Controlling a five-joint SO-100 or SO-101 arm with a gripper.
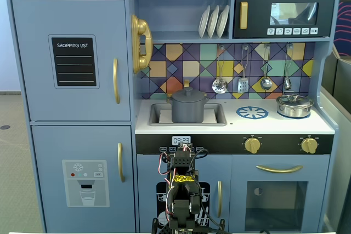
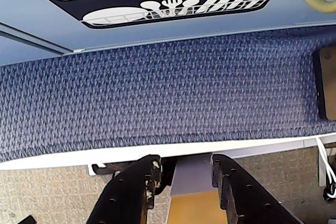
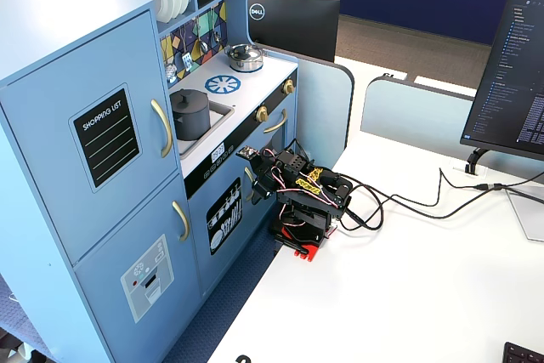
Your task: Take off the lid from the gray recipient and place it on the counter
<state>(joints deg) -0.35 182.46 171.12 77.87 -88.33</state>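
The gray recipient stands in the sink cut-out of the white counter; it also shows in the other fixed view. The dark-gray lid sits flat on it, knob up, and shows from the side as well. My arm is folded low in front of the kitchen's lower doors, its top just below the counter's edge. In the wrist view my gripper is open and empty, with its jaws apart over the white table edge and the blue carpet.
A shiny steel pot with its own lid stands at the counter's right, beside the blue burner print. Utensils hang above the counter. Cables and monitors lie on the white table.
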